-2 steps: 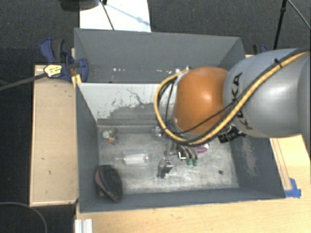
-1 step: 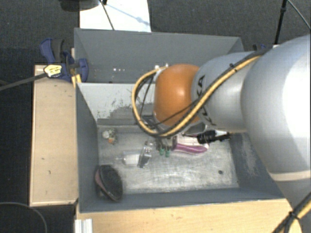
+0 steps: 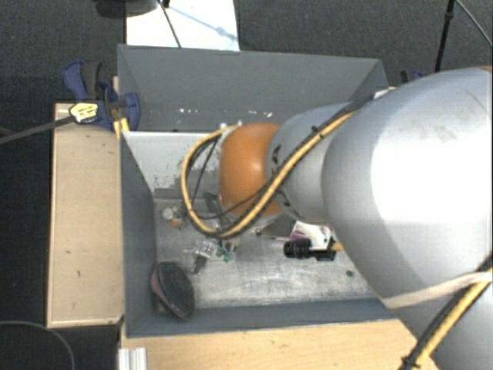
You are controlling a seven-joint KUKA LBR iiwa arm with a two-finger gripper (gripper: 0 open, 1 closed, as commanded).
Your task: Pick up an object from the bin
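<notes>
Grey metal bin (image 3: 139, 230): a dark oval pad-like thing (image 3: 171, 287) lies in the floor's 8 o'clock corner. The gripper (image 3: 223, 247), below the orange wrist cover (image 3: 245, 168), is low over the floor; jaw state cannot be told. A small silvery metal piece (image 3: 202, 253) is just beside the gripper at its 9 o'clock. A black-and-white cylindrical thing (image 3: 308, 245) is at its 3 o'clock.

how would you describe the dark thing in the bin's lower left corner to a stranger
Take the grey metal bin and follow its left wall to the view's lower corner. There lies a dark oval thing, much darker and rounder than the white-and-black thing beside the arm.
</notes>
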